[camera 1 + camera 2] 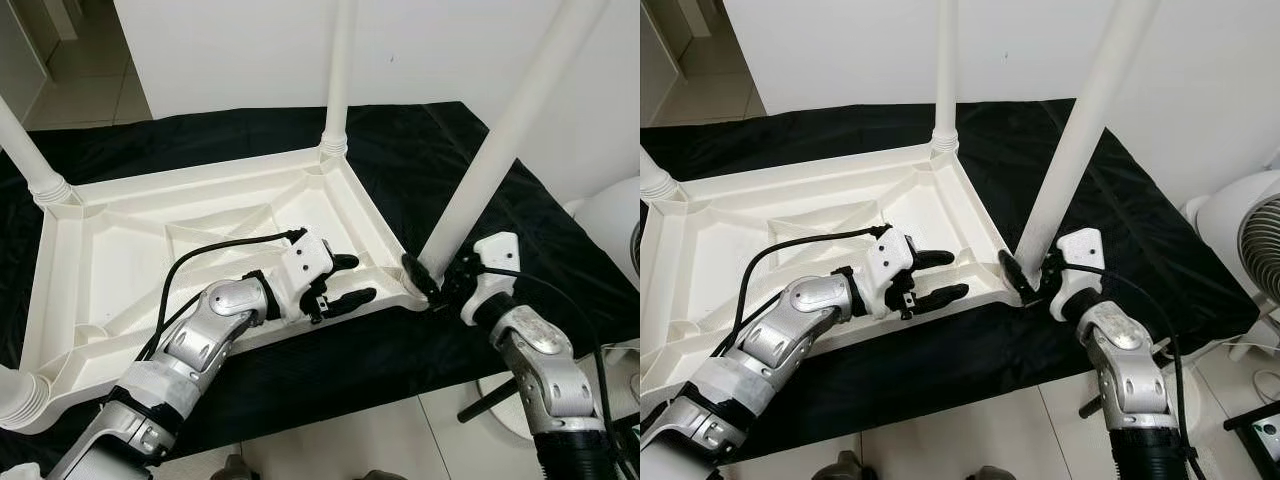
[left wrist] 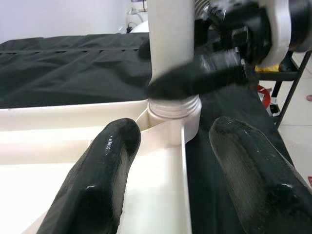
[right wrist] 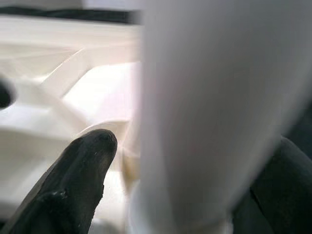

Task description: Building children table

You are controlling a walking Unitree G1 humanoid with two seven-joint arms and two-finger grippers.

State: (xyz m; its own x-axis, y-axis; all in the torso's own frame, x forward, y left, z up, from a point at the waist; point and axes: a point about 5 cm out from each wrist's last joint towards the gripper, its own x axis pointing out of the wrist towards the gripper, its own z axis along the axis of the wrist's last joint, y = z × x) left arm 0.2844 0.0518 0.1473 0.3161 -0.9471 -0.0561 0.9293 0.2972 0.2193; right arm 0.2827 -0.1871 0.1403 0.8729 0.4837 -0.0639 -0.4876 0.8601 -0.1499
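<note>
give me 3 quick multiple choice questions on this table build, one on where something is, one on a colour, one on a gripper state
1. The right gripper is at:
A. the base of the near-right leg
B. the far leg
C. the floor

2. The cloth under the upturned tabletop is:
A. white
B. black
C. red

3. The left gripper is:
A. shut on a leg
B. open over the tabletop's near rim
C. shut on the cloth

Key: 1 A, its fingers flank that leg just above the corner socket. 2 B, dark fabric surrounds the white plastic. 3 B, its fingers are spread with nothing between them.

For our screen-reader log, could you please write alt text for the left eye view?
The right gripper is open around the base of a white plastic leg at the near corner of an upturned white plastic tabletop on black cloth. The left gripper hovers open beside it.
</note>
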